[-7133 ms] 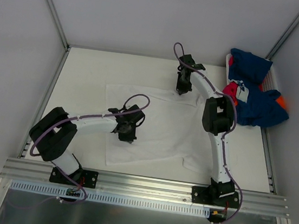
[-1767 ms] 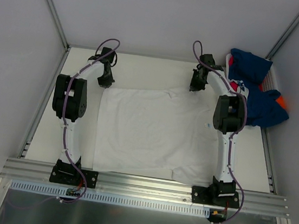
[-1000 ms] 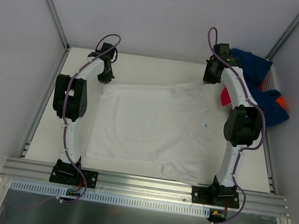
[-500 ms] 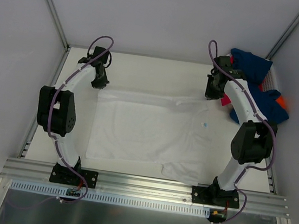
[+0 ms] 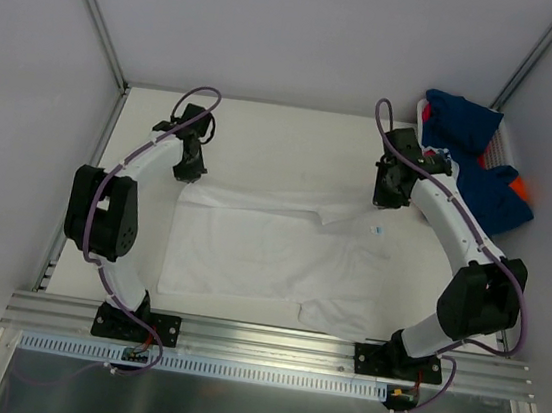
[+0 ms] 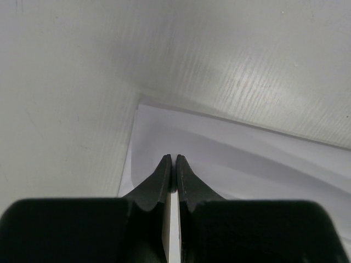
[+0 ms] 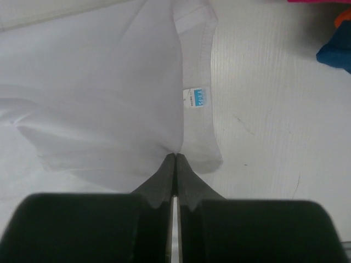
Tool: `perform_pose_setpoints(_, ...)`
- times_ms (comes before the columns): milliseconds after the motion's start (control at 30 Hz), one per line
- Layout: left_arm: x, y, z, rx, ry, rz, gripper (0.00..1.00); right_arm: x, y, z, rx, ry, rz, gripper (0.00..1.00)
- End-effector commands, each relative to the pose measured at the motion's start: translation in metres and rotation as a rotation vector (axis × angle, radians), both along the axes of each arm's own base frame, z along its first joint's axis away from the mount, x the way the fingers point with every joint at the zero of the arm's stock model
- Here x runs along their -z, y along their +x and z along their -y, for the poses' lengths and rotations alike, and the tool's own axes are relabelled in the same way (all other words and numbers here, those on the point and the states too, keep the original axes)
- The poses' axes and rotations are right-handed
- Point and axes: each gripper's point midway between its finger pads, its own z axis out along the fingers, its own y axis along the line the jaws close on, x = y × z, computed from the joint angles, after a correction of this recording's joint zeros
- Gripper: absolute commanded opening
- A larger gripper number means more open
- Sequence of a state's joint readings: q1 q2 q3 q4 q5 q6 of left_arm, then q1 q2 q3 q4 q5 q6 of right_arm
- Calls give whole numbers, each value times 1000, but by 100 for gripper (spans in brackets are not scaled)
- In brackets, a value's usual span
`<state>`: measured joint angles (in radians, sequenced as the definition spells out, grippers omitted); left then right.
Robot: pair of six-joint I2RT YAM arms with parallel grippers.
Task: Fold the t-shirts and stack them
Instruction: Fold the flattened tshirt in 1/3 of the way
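Note:
A white t-shirt [image 5: 260,255] lies spread on the table, its far edge lifted and doubled over toward the near side. My left gripper [image 5: 188,176] is shut on the shirt's far left corner; in the left wrist view the gripper [image 6: 173,159] pinches white cloth [image 6: 247,164]. My right gripper [image 5: 387,201] is shut on the far right edge by the collar. The right wrist view shows that gripper [image 7: 175,156] pinching the cloth just below the small blue neck label [image 7: 197,98]. Navy t-shirts [image 5: 471,180] lie heaped at the back right, with some orange [image 5: 522,186] showing.
The heap of shirts rests in a white basket [image 5: 506,146] against the right wall. Grey walls and metal rails close in the table on the left, back and right. A metal rail [image 5: 259,341] with both arm bases runs along the near edge.
Both grippers have come toward the near side with the shirt's far edge, laying it over the shirt's body. The white shirt now looks shorter front to back.

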<state>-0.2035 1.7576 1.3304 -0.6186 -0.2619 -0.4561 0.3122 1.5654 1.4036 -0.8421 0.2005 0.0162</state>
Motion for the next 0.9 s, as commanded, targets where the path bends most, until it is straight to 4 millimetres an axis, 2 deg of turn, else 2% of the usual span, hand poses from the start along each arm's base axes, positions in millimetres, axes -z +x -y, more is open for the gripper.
perform_pose_setpoints(0,2,-9,-8,-19,47,-11,0,-3,-12,4,26,-19,8,0)
perform_pose_setpoints(100,5,-15,-9,-17,68,-19,4,7,-19,3,21,-27,-17,0)
perform_pose_setpoints(133,5,-17,-10,-16,73,-20,9,10,-20,2,20,-30,-22,0)
perform_pose_setpoints(300,5,-26,-11,-29,91,-17,14,35,-30,-1,8,-55,-88,0)
perform_pose_setpoints(467,19,-38,-14,-24,104,-66,16,55,-37,-9,-9,-80,-131,0)
perform_pose_setpoints(567,29,-42,-14,-13,108,-98,24,66,-41,-10,-11,-95,-155,0)
perform_pose_setpoints(600,30,-42,-14,-12,109,-102,33,68,-41,-9,-10,-102,-157,0)
perform_pose_setpoints(667,35,-44,-13,-5,110,-119,39,74,-43,-10,-12,-113,-172,0)
perform_pose_setpoints(867,34,-46,-12,-1,119,-115,45,84,-48,-10,-18,-137,-203,0)
